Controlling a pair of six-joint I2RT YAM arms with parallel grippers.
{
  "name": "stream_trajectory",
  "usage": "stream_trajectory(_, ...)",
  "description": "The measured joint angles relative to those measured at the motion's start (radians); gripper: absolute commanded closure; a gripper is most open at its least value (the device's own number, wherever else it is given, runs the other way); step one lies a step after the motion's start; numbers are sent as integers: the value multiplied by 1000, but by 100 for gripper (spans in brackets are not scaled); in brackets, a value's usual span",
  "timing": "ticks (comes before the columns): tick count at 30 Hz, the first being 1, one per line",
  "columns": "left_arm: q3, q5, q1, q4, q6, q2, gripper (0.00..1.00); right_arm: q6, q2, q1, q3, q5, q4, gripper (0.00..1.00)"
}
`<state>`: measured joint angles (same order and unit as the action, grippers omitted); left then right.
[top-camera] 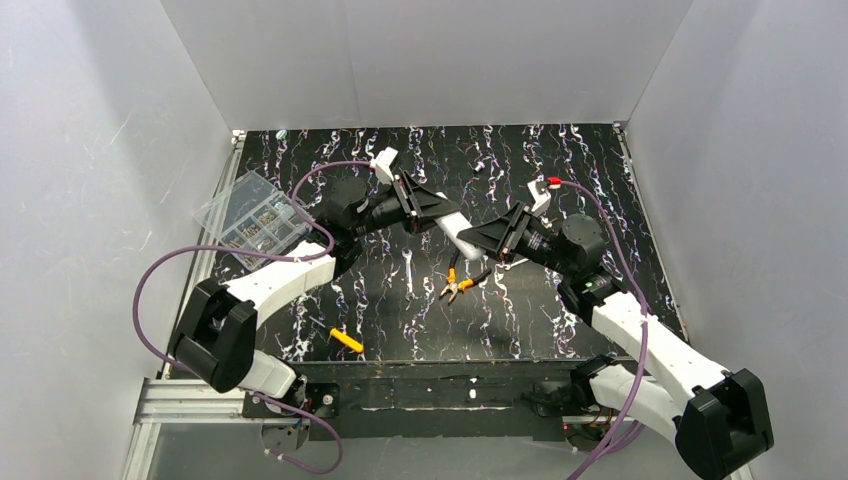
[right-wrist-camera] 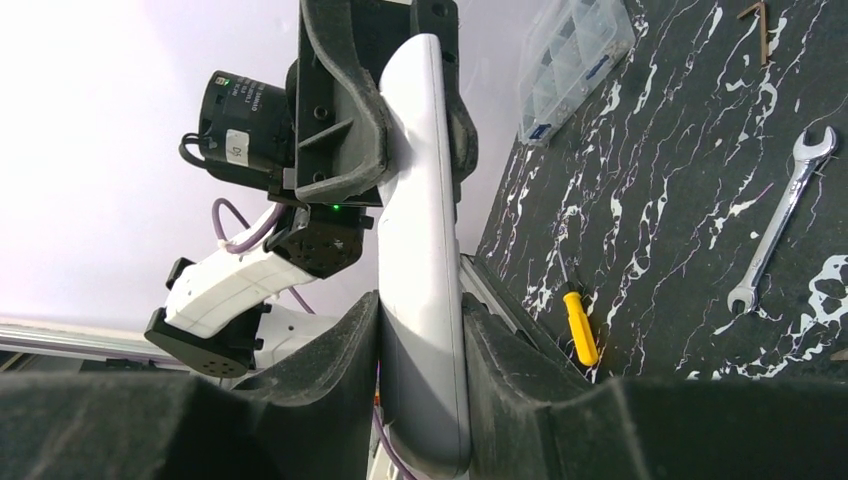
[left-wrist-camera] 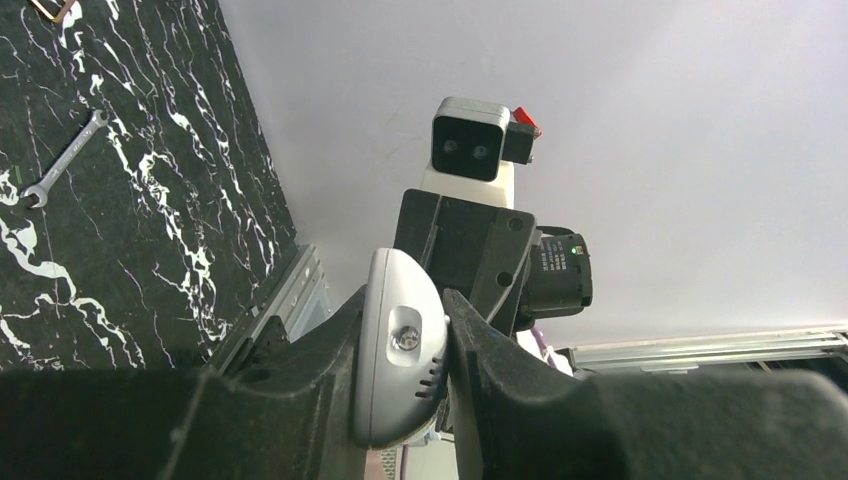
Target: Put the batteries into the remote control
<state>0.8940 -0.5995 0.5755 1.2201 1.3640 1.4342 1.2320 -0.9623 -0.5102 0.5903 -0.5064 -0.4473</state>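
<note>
The remote control (top-camera: 460, 235) is held up off the worktop (top-camera: 560, 310), in mid-air over its middle, and it is gripped from both ends. The left end effector (top-camera: 438, 212) is pressed tight on one end. In the left wrist view the rounded white end is seen squeezed between the two dark fingers (left-wrist-camera: 310, 400), with a small round screw head and a row of slots turned toward the camera. The right end effector (top-camera: 488, 240) is closed onto the other end. In the right wrist view its pads (right-wrist-camera: 340, 370) are laid against both long sides of the white body, touching it left and right. The handset is seen edge-on there, running straight up from the right fingers into the left ones above.

Down on the worktop, a small spanner (top-camera: 408, 272) is seen lying near the spot beneath the held remote. A pair of orange-handled pliers (top-camera: 455, 286) is spotted just beside it, to the right. A yellow-handled screwdriver (top-camera: 346, 340) is lying nearer the front edge, well apart from both. A clear compartment box (top-camera: 250, 215) is parked at the left edge, beside the left arm.
</note>
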Motion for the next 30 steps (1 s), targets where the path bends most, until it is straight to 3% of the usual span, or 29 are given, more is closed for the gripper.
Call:
stream_trajectory(6, 16, -15, 0, -10, -6, 15, 32, -2, 23, 5, -2, 7, 2, 99)
stream_trajectory(12, 21, -19, 0, -27, -21, 14, 3, -9, 42, 7, -6, 10, 14, 99)
stream_trajectory(21, 18, -25, 0, -153, -92, -48, 2, -55, 90, 20, -3, 66, 124, 99)
stream_trajectory(30, -19, 25, -1, -527, -324, -308, 2, -287, 130, 20, 185, 388, 591, 99)
